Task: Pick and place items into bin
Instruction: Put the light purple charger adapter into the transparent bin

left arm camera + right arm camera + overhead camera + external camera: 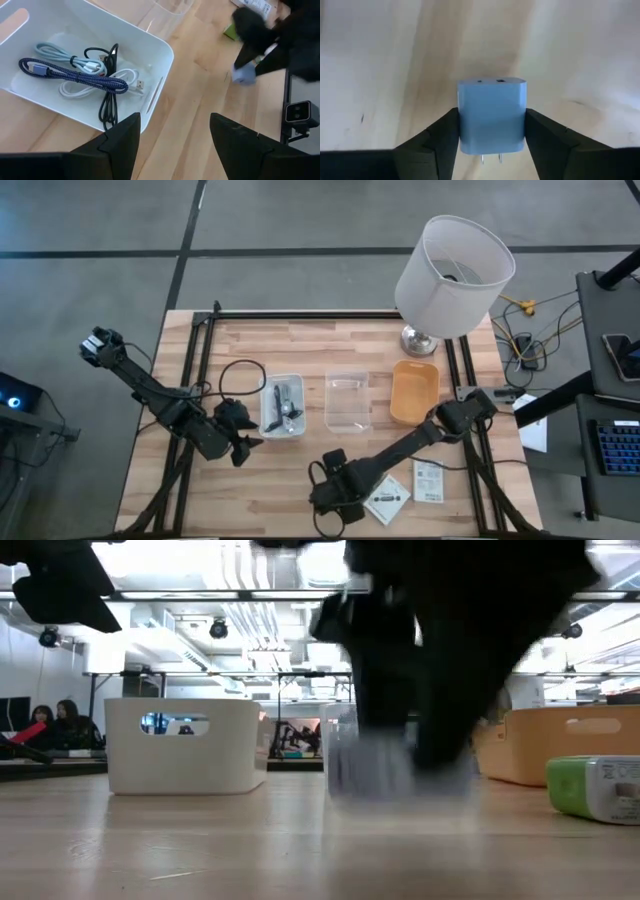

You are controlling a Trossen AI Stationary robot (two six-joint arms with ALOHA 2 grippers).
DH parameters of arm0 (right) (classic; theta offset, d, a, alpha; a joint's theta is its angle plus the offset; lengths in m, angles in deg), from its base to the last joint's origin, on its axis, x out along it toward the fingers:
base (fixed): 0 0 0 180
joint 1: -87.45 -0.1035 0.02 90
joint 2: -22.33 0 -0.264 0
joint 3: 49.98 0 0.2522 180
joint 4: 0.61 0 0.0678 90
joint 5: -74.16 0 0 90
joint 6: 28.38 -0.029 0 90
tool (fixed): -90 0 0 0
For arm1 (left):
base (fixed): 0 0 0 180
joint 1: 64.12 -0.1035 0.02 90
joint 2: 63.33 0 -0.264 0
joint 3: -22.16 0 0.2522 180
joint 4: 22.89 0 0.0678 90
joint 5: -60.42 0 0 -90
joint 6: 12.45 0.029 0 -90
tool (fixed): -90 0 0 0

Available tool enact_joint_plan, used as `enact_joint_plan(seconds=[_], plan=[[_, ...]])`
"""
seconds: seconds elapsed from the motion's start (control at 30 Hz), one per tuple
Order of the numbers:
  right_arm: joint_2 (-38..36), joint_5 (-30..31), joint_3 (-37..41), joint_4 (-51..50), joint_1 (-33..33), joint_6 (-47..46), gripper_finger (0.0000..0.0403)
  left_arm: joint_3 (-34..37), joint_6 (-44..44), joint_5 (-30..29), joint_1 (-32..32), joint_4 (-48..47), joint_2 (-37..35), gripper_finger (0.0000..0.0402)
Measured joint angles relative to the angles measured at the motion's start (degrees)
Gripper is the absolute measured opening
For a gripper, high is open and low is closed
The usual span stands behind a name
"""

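My right gripper (491, 116) is shut on a small lavender-blue plug block (491, 105) low over the near middle of the table (250, 495); the left wrist view shows the block (245, 74) too. In the high view my right gripper (335, 488) hides it. My left gripper (172, 122) hangs open near the white bin (282, 408), touching nothing. That bin holds a bundle of cables (85, 75). Two flat white packets (388, 498) (428, 480) lie flat on the table near the right gripper. A green-and-white object (598, 788) shows in the low view. My right gripper pinches the block between its two fingers, one finger (437, 135) on each side face (465, 120). The block's two metal prongs (490, 159) point back toward the wrist. The block is clear of the table.
A clear bin (347, 402) and an orange bin (414, 392) stand in a row to the right of the white bin. A lamp with a white shade (452, 272) stands at the far right corner. A black frame (300, 315) runs along the table's edges.
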Motion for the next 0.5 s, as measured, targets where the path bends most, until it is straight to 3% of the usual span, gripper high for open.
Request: enact_joint_plan(seconds=[0.27,0.5], plan=[[-12.43,11.54,-0.68,-14.21,1.58,-20.41,0.0189,-0.02,0.39,-0.29,0.00,0.96,0.00,0.0222],[-20.37,12.65,3.65,-21.87,12.03,-41.43,0.0189,-0.04,0.55,-1.67,-0.02,1.19,0.00,0.0222]])
